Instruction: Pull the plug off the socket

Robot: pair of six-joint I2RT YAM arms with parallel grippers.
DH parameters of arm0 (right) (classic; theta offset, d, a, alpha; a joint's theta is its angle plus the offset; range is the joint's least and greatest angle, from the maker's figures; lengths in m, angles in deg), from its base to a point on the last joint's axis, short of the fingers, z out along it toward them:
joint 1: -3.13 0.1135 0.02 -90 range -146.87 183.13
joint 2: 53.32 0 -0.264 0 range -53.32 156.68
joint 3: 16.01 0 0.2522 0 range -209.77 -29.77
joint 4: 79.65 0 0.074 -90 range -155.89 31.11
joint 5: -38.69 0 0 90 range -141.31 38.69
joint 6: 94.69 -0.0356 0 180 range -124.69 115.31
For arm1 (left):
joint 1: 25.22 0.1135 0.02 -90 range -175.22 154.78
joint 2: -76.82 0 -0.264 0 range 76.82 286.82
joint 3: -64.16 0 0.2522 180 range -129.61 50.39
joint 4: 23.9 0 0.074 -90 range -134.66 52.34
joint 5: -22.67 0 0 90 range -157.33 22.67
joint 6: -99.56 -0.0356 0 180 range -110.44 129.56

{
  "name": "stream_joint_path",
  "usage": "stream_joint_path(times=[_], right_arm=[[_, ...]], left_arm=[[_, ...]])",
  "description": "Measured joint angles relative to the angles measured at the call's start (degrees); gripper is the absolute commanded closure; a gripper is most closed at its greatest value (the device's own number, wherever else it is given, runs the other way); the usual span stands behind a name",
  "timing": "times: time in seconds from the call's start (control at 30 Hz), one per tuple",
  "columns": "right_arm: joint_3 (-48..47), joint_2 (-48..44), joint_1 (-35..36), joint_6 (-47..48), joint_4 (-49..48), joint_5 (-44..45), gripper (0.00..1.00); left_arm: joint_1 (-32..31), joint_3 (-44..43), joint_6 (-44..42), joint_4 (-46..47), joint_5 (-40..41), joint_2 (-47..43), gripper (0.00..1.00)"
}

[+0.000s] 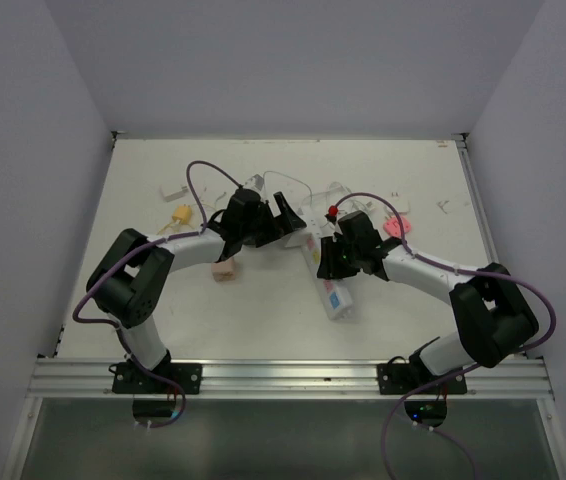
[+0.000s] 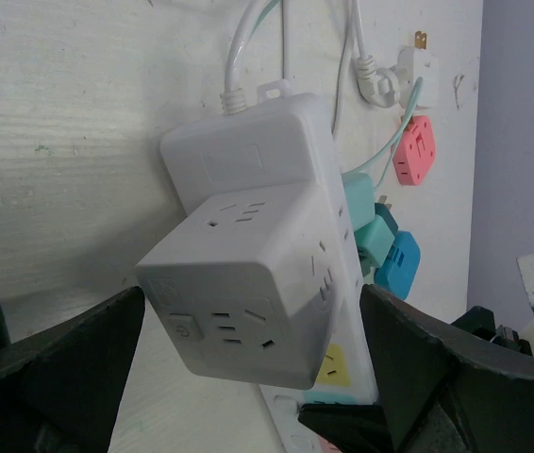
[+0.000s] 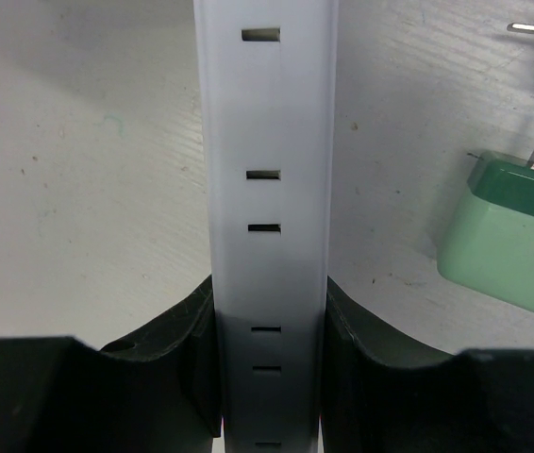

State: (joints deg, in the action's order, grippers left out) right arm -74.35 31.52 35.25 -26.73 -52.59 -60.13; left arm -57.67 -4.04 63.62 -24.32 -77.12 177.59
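The counter point(image 1: 263, 322) carries the socket point(image 1: 332, 292) aslant between my two arms. My right claw point(image 3: 267, 377) is clenched on the strip's long sides, pinning it down. My left claw point(image 2: 253, 304) is released, its fingers bracketing the white cube adapter point(image 2: 239, 283) seated near the strip's cord end. I take that cube for the plug, though I can't tell whether either pad touches it.

If I close too low, I'd catch the strip as well and pull against my own right claw. A tilted pull could bind the prongs, or drag the smooth strip out of the right grip.

Only the left wrist view shows the cube seated, with the teal and blue plugs point(image 2: 385, 247) beside it. Only the right wrist view shows that clamp and a loose mint plug point(image 3: 508, 236). From above, the arms hide both.
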Motion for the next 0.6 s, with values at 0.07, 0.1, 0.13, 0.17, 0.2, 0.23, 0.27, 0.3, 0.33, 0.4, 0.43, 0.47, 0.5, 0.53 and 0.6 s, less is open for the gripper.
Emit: stream_joint_path(times=[0.07, 0.1, 0.13, 0.17, 0.2, 0.23, 0.27, 0.3, 0.33, 0.4, 0.43, 0.47, 0.5, 0.53, 0.6], right_arm=[[0.24, -0.07, 0.00, -0.24, -0.37, -0.33, 1.00], [0.33, -0.07, 0.00, -0.48, -0.52, -0.46, 1.00], [0.42, -0.07, -0.02, -0.68, -0.68, -0.68, 1.00], [0.52, -0.07, -0.04, -0.85, -0.94, -0.90, 1.00], [0.63, -0.07, -0.02, -0.96, -1.14, -1.22, 1.00], [0.76, -0.07, 0.02, -1.05, -1.36, -1.46, 1.00], [0.85, -0.07, 0.02, -1.11, -1.53, -1.68, 1.00], [0.92, -0.07, 0.02, -1.27, -1.66, -1.88, 1.00], [1.01, -0.07, 0.02, -1.36, -1.84, -2.03, 1.00], [1.20, -0.04, 0.02, -1.53, -2.19, -2.58, 1.00], [1.27, -0.04, 0.02, -1.57, -2.25, -2.80, 1.00], [1.33, -0.04, 0.02, -1.60, -2.36, -2.99, 1.00], [1.36, -0.02, 0.02, -1.66, -2.43, -3.10, 1.00], [1.38, 0.02, 0.02, -1.79, -2.54, -3.23, 1.00], [1.44, 0.13, 0.02, -1.95, -2.75, -3.48, 1.00]], left_arm=[[0.00, 0.07, 0.59, 0.68, -0.11, 0.07, 0.03], [0.00, 0.24, 0.90, 1.16, -0.11, 0.07, 0.03], [0.02, 0.63, 1.09, 1.84, -0.13, 0.07, 0.05], [0.04, 1.09, 1.49, 2.43, -0.22, 0.07, 0.05], [0.17, 1.73, 1.99, 3.28, -0.42, 0.07, 0.07], [0.20, 2.40, 2.47, 4.09, -0.63, 0.07, 0.07], [0.28, 3.17, 2.84, 4.87, -0.96, 0.07, 0.08], [0.42, 3.98, 3.48, 5.81, -1.33, 0.07, 0.09], [0.59, 4.74, 3.93, 6.71, -1.77, 0.07, 0.10], [0.98, 5.77, 4.85, 7.98, -2.45, 0.07, 0.12], [1.18, 6.21, 5.27, 8.83, -2.82, 0.07, 0.12], [1.33, 6.56, 5.57, 9.66, -3.15, 0.07, 0.13], [1.40, 6.80, 6.01, 10.38, -3.45, 0.07, 0.15], [1.51, 7.13, 6.49, 11.41, -3.67, 0.07, 0.16], [1.64, 7.65, 7.04, 12.81, -4.07, 0.07, 0.20]])
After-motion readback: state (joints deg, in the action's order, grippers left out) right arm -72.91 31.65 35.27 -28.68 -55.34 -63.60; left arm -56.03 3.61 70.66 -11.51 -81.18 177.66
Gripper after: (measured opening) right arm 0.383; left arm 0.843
